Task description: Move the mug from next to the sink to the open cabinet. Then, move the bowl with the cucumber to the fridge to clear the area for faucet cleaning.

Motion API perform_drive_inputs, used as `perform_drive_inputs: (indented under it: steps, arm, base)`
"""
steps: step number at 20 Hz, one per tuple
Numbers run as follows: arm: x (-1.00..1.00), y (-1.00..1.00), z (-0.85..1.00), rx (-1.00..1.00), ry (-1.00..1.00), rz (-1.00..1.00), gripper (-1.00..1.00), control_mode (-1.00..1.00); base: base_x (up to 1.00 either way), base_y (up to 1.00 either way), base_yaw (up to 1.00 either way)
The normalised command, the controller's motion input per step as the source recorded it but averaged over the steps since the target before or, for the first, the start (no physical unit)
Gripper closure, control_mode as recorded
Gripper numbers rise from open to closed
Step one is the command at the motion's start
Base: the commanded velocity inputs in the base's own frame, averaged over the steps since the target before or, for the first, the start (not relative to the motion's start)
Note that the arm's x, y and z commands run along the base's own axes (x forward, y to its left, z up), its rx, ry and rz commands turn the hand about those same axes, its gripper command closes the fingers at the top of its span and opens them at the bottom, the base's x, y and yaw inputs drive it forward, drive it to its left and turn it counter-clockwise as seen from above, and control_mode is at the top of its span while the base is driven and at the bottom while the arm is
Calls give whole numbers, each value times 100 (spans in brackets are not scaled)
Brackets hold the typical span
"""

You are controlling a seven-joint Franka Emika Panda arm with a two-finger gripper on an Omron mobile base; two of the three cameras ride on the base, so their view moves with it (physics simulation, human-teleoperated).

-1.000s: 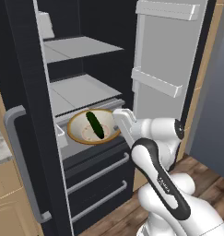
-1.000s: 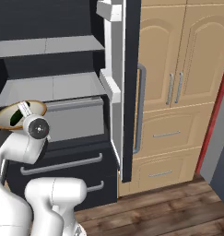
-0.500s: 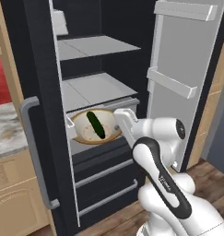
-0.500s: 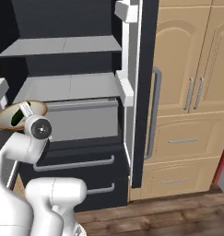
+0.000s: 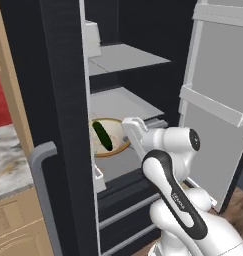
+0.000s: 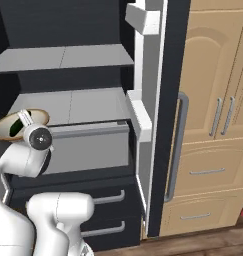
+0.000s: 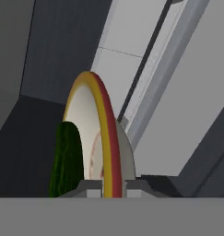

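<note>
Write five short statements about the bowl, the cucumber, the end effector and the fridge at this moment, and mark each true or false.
1. The cucumber lies inside the bowl. True.
2. The end effector grips the bowl by its rim. True; its fingertips sit on either side of the rim in the hand view.
3. The fridge doors are closed. False; they stand open, with the grey shelves visible.
4. The bowl is turned upside down. False; it is held open side up with the cucumber resting in it.
5. The bowl sits on the top fridge shelf. False; it is held at the level of the lower shelf, at its front.
</note>
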Motion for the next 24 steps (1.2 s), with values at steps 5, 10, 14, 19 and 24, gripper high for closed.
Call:
perform_drive_inputs:
  steps: [5,10,14,19,24]
  arm:
    - [4,-4,5,2,1,-4,100,-100]
    - [32,-8,33,12,6,-19,100,-100]
    - [45,0,46,10,11,-13,100,-100]
    - [27,0,19,7,8,-3,100,-100]
    - [0,0,-20,0,5,0,100,-100]
  base:
    - [38,-4,-7]
    - [0,0,0]
    - [0,0,0]
    - [0,0,0]
    - [0,0,0]
